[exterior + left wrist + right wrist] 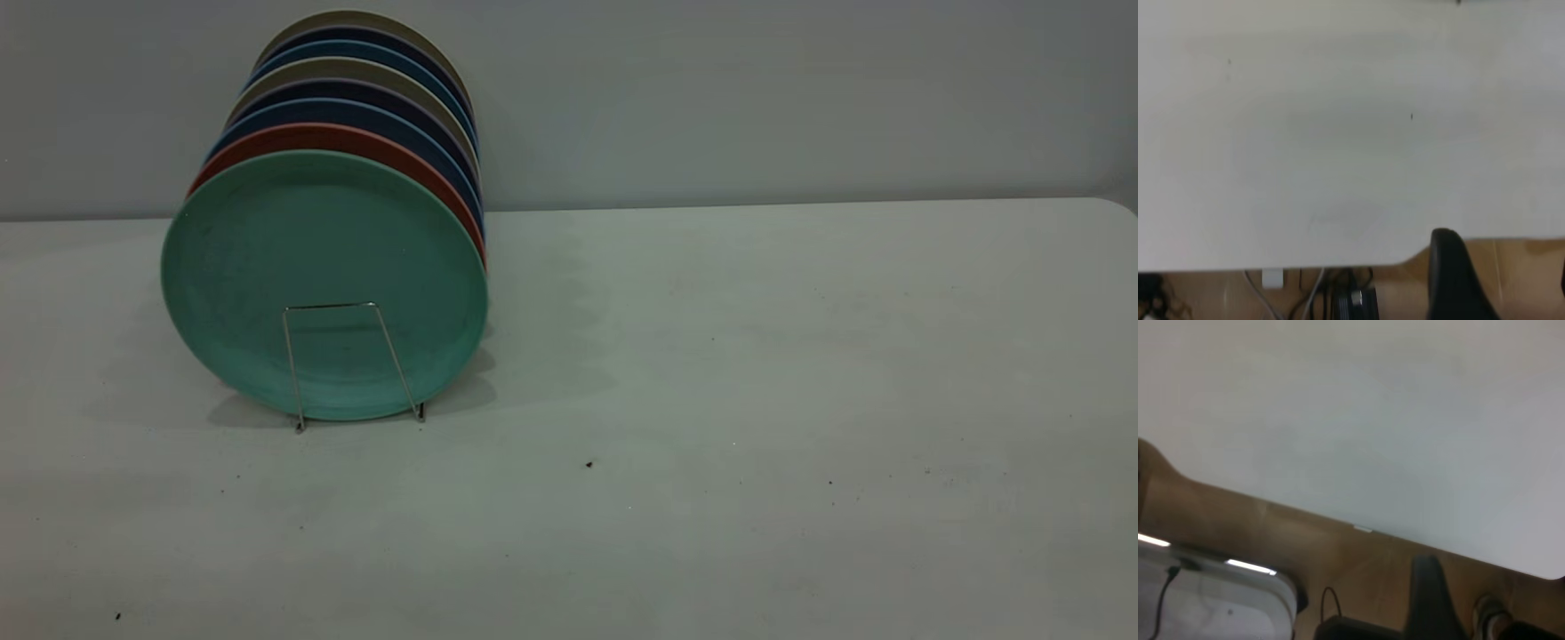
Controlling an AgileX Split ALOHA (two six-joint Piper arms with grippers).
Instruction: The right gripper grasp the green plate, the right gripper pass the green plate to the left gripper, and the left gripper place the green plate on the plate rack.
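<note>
- The white table (756,373) fills the exterior view, scattered with a few dark specks; a grey wall rises behind its far edge.
- A row of plates stands on edge near the table's far-left corner, running from the wall toward the front.
- The green plate (324,267) is the frontmost of the row. It is round, matte teal-green with a shallow raised rim and faint mottled wear on its face, and it leans slightly back against the salmon-pink plate (356,142) directly behind it.
- Behind those come a dark blue plate (373,114), then further beige and blue plates, only their upper rims showing.
- The plate rack (342,364) is thin silver wire; one upright trapezoid loop crosses the green plate's lower face, its feet resting on the table just in front of the plate's bottom edge.
- The left gripper (1457,277) shows only as one dark finger over the table's edge, above a brown floor and cables; its claw is partly open.
- The right gripper (1431,597) likewise shows one dark finger beyond the table's edge, claw partly open.
</note>
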